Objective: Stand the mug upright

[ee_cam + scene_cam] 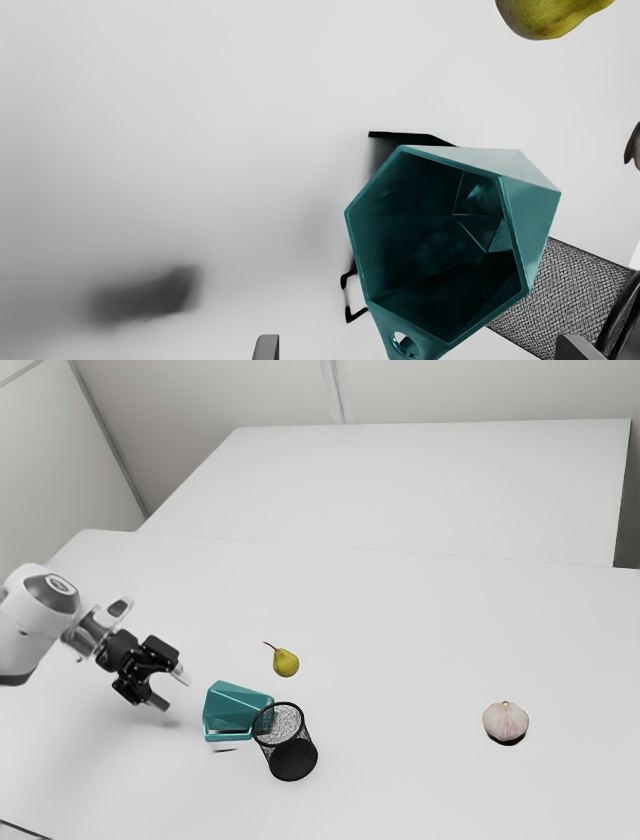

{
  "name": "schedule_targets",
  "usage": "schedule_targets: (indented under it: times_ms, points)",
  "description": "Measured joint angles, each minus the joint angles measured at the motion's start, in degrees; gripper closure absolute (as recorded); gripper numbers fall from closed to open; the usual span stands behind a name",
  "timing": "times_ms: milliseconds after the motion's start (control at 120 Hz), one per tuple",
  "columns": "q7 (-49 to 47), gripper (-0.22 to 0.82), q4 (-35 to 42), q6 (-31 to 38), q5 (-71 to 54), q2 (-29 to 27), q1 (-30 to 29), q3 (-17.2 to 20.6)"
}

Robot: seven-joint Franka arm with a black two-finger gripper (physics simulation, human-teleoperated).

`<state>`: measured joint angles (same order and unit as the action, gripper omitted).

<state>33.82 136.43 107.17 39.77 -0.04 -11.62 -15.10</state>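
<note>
Mug point(235, 708) sideways at a smooth white tabletop point(400, 620), pale walls point(220, 395) beyond.

The mug point(531, 220) is gleaming, smooth and glossy. The pencil cup point(575, 285) is showing rough, metallic-looking mesh. The tabletop point(400, 630) is looking smooth, matt; the garlic bulb point(506, 721), papery.

a plain, pale room, its exact kind unclear, with light seamed walls point(240, 395), a smooth white table point(400, 630) and another flat white surface point(420, 485) beyond
</note>
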Motion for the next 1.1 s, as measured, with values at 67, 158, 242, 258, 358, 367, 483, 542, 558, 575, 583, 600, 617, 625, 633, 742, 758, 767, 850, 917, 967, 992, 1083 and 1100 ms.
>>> schedule_targets:
  times_ms: [67, 158, 242, 258, 358, 367, 483, 542, 558, 575, 583, 600, 617, 625, 633, 742, 758, 767, 850, 917, 967, 992, 1083, 1100]
  points:
    - [0.6, 0.0, 0.2, 0.8, 0.7, 0.8, -1.2, 0.8]
    - [1.4, 0.0, 1.3, 1.8, 1.8, 0.8, -2.9, 2.3]
    - [2.0, 0.0, 2.1, 2.6, 2.8, 0.3, -4.0, 3.6]
    - [2.1, 0.0, 2.1, 2.7, 3.0, 0.2, -4.1, 3.8]
    - [2.7, 0.0, 2.3, 3.3, 4.0, 0.0, -5.0, 5.2]
    - [2.7, 0.0, 2.4, 3.3, 4.1, 0.0, -5.1, 5.3]
    - [3.3, 0.0, 2.4, 3.8, 5.3, 0.1, -5.8, 6.5]
    - [3.5, 0.0, 2.4, 4.1, 6.1, 0.2, -6.6, 7.6]
    - [3.6, 0.0, 2.4, 4.2, 6.3, 0.2, -6.8, 7.8]
    - [3.7, 0.0, 2.4, 4.2, 6.6, 0.2, -6.9, 8.1]
    - [3.7, 0.0, 2.4, 4.3, 6.7, 0.2, -7.0, 8.1]
    - [3.8, 0.0, 2.4, 4.4, 6.9, 0.2, -7.1, 8.3]
    - [3.8, 0.0, 2.4, 4.4, 7.1, 0.2, -7.2, 8.5]
    - [3.8, 0.0, 2.4, 4.5, 7.1, 0.2, -7.2, 8.6]
    - [3.9, 0.0, 2.4, 4.5, 7.2, 0.2, -7.3, 8.7]
    - [4.1, 0.01, 2.6, 4.8, 7.9, 0.2, -7.4, 9.5]
    - [4.2, 0.01, 2.6, 4.9, 8.0, 0.2, -7.5, 9.7]
    - [4.2, 0.02, 2.7, 4.9, 8.0, 0.3, -7.6, 9.8]
    - [4.3, 0.03, 3.1, 5.3, 8.9, 0.3, -8.2, 11.1]
    - [4.4, 0.05, 3.5, 5.5, 9.5, 0.4, -8.2, 11.6]
    - [4.4, 0.07, 3.5, 5.7, 9.8, 0.4, -8.1, 12.1]
    - [4.3, 0.08, 3.5, 5.7, 10.0, 0.4, -8.0, 12.2]
    - [4.2, 0.13, 3.6, 5.9, 10.2, 0.3, -7.7, 13.1]
    - [4.2, 0.15, 3.5, 5.9, 10.3, 0.3, -7.6, 13.2]
